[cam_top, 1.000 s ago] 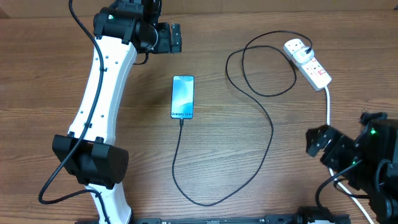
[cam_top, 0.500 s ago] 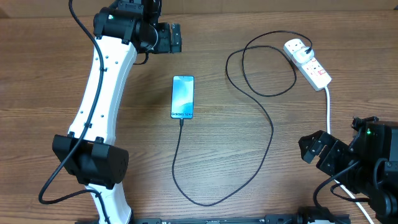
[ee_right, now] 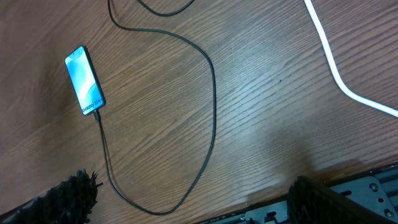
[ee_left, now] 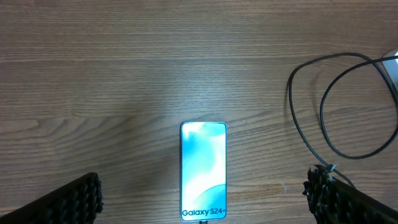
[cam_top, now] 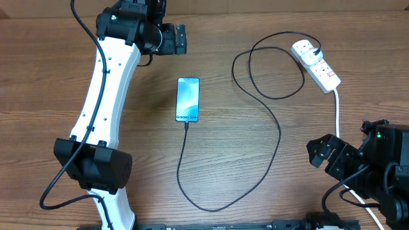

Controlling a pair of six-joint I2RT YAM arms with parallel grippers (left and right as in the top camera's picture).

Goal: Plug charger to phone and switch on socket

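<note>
The phone (cam_top: pixel 188 99) lies flat mid-table with its teal screen lit, also seen in the left wrist view (ee_left: pixel 203 171) and the right wrist view (ee_right: pixel 84 80). The charger's black cable (cam_top: pixel 279 134) loops from the phone's near edge, where its tip (cam_top: pixel 186 124) meets the phone, round to a white plug (cam_top: pixel 304 48) seated in the socket (cam_top: pixel 321 69) at the far right. My left gripper (cam_top: pixel 181 39) hovers open beyond the phone, fingers (ee_left: pixel 78 199) wide apart. My right gripper (cam_top: pixel 315 153) is open near the front right, fingers (ee_right: pixel 71 196) empty, well short of the socket.
The socket's thick white cord (cam_top: pixel 337 108) runs toward the front right, past my right arm, and crosses the right wrist view (ee_right: pixel 336 68). The table's front edge (ee_right: pixel 348 177) and a metal rail lie just under the right gripper. Bare wood surrounds the phone.
My right arm has drawn back toward the front edge and slightly left, then stopped. The left arm, phone, cable and socket have not moved.
</note>
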